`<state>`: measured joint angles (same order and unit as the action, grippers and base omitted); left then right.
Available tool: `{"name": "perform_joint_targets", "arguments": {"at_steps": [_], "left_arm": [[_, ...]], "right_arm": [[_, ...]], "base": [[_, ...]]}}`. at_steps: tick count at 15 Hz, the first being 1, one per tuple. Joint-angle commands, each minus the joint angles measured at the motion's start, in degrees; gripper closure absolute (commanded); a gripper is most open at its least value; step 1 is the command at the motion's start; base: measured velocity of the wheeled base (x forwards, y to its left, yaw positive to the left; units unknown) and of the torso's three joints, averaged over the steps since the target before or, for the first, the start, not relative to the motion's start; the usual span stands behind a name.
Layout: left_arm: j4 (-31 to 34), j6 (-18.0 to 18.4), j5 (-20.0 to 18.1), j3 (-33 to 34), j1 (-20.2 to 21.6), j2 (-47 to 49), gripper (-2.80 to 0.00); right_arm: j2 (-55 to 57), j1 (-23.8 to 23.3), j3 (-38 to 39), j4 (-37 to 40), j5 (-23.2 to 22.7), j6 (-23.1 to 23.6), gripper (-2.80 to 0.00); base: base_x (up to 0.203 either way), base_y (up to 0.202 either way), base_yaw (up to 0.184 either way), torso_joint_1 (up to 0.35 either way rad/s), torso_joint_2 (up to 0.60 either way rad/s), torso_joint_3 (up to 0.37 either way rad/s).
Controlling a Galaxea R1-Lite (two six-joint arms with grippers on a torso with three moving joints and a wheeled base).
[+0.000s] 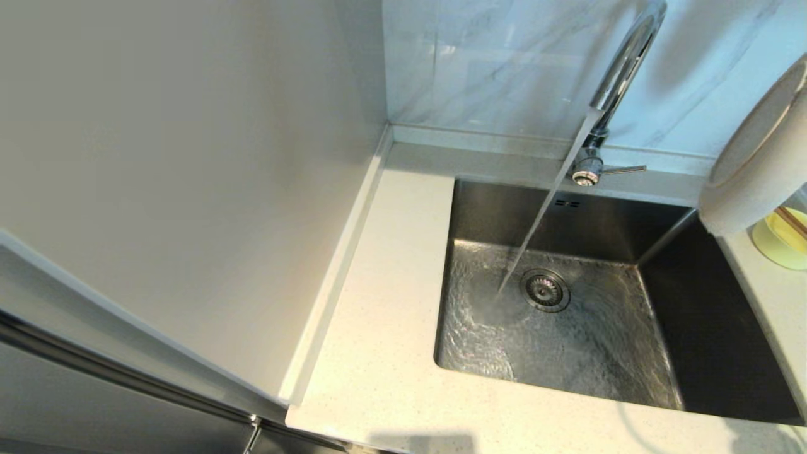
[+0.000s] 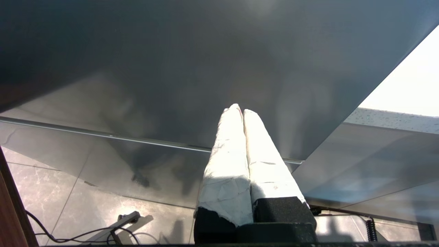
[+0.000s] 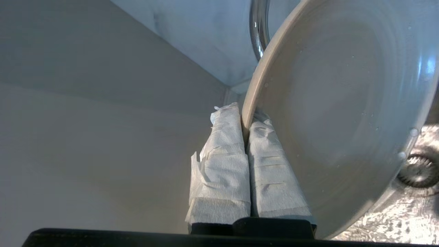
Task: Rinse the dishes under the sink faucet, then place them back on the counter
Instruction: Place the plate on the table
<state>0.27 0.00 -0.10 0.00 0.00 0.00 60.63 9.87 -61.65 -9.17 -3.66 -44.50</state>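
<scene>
The white plate (image 1: 760, 161) hangs tilted at the right edge of the head view, above the sink's right side, wet with droplets. My right gripper (image 3: 244, 116) is shut on the plate (image 3: 343, 113) at its rim. The chrome faucet (image 1: 621, 75) runs a stream of water into the steel sink (image 1: 567, 328), landing beside the drain strainer (image 1: 545, 290). The pale yellow bowl (image 1: 778, 243) sits on the right counter with the brown chopsticks (image 1: 793, 221) across it, partly hidden by the plate. My left gripper (image 2: 239, 109) is shut on nothing, parked above counter height.
The speckled counter (image 1: 391, 328) runs along the sink's left and front. A plain wall panel (image 1: 189, 157) rises on the left. The faucet lever (image 1: 624, 169) points right. Cables (image 2: 68, 233) lie on the tiled floor under the left arm.
</scene>
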Motion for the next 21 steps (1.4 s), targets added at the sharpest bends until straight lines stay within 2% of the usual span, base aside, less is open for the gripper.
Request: {"name": "perform_joint_targets", "arguments": {"at_steps": [1,2,4,5,7,8,9,11,12,14,16,17,18,21], "left_arm": [[0.0,0.0,0.0,0.0,0.0,0.0,0.00],[0.0,0.0,0.0,0.0,0.0,0.0,0.00],[0.0,0.0,0.0,0.0,0.0,0.0,0.00],[0.0,0.0,0.0,0.0,0.0,0.0,0.00],[0.0,0.0,0.0,0.0,0.0,0.0,0.00],[0.0,0.0,0.0,0.0,0.0,0.0,0.00],[0.0,0.0,0.0,0.0,0.0,0.0,0.00],[0.0,0.0,0.0,0.0,0.0,0.0,0.00],[0.0,0.0,0.0,0.0,0.0,0.0,0.00],[0.0,0.0,0.0,0.0,0.0,0.0,0.00],[0.0,0.0,0.0,0.0,0.0,0.0,0.00],[0.0,0.0,0.0,0.0,0.0,0.0,0.00],[0.0,0.0,0.0,0.0,0.0,0.0,0.00],[0.0,0.0,0.0,0.0,0.0,0.0,0.00]], "right_arm": [[0.5,-0.2,7.3,-1.1,-1.5,-1.9,0.00],[0.7,-0.3,14.7,-2.3,-2.9,-3.5,0.00],[1.0,-0.5,22.2,-4.1,-5.6,-6.0,0.00],[1.1,-0.6,22.6,-4.7,-6.5,-6.6,0.00],[1.1,-0.7,18.6,-4.9,-7.3,-6.9,0.00],[1.0,-0.9,16.4,-4.2,-7.3,-5.6,0.00],[1.0,-1.4,13.9,-2.5,-7.3,-2.4,0.00],[1.0,-2.5,9.6,3.5,-6.3,10.4,0.00],[0.9,-2.6,7.9,7.7,-4.2,17.2,0.00],[1.1,-2.7,5.3,16.6,5.6,31.2,0.00],[1.4,-2.8,5.8,19.9,19.0,44.3,0.00],[1.3,-2.7,7.3,20.0,23.9,50.2,0.00],[0.6,-2.7,9.3,19.2,25.0,53.1,0.00],[-0.9,-2.7,16.6,17.4,25.3,56.8,0.00]], "base": [[0.000,0.000,0.000,0.000,0.00,0.000],[0.000,0.000,0.000,0.000,0.00,0.000],[0.000,0.000,0.000,0.000,0.00,0.000],[0.000,0.000,0.000,0.000,0.00,0.000],[0.000,0.000,0.000,0.000,0.00,0.000],[0.000,0.000,0.000,0.000,0.00,0.000],[0.000,0.000,0.000,0.000,0.00,0.000],[0.000,0.000,0.000,0.000,0.00,0.000],[0.000,0.000,0.000,0.000,0.00,0.000],[0.000,0.000,0.000,0.000,0.00,0.000],[0.000,0.000,0.000,0.000,0.00,0.000],[0.000,0.000,0.000,0.000,0.00,0.000],[0.000,0.000,0.000,0.000,0.00,0.000],[0.000,0.000,0.000,0.000,0.00,0.000]]}}
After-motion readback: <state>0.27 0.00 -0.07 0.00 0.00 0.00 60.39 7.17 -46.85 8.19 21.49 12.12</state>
